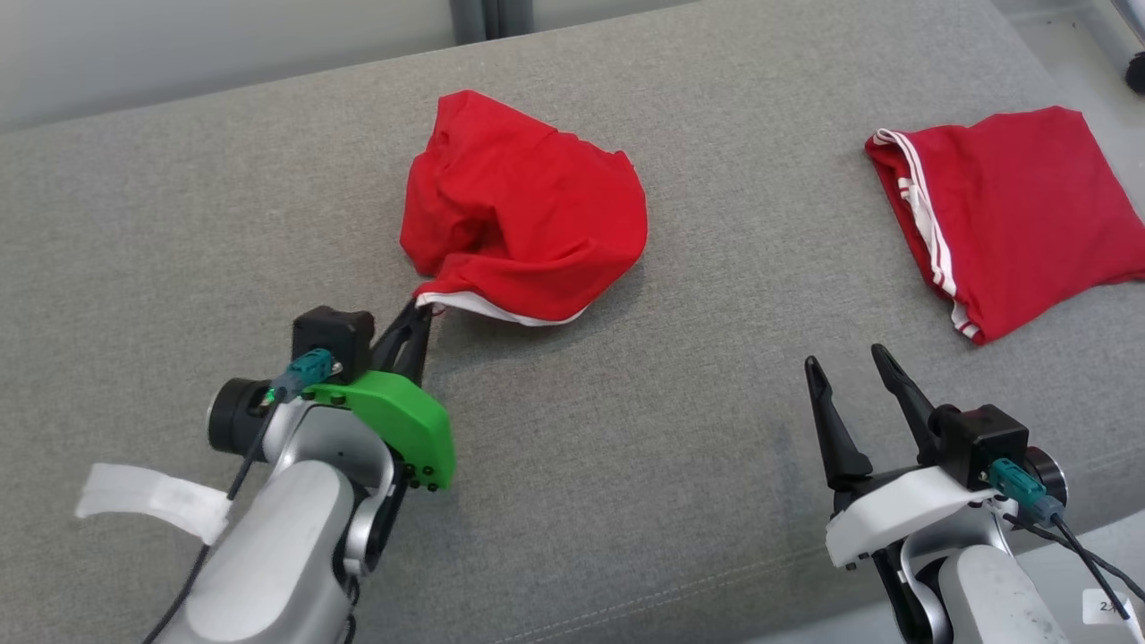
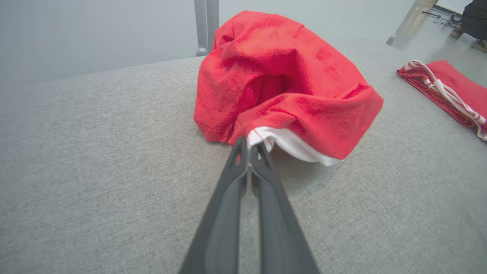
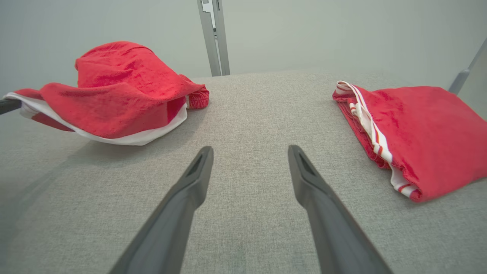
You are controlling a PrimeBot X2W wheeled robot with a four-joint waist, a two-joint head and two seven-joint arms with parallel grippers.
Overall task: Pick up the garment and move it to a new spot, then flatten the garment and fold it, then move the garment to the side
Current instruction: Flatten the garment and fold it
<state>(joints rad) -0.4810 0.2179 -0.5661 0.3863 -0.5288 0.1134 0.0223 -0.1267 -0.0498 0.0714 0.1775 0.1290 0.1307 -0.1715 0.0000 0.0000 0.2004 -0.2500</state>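
Soft, light and likely to sag, the crumpled garment lies midway along the cushion's far edge — the left gripper is clamped on its white hem, a fair hold — while the right gripper stands spread.

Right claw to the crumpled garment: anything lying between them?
Nothing. Between the right claw and the crumpled garment there is just bare grey cushion, seen in the head and right wrist views. The folded garment lies off to the side.
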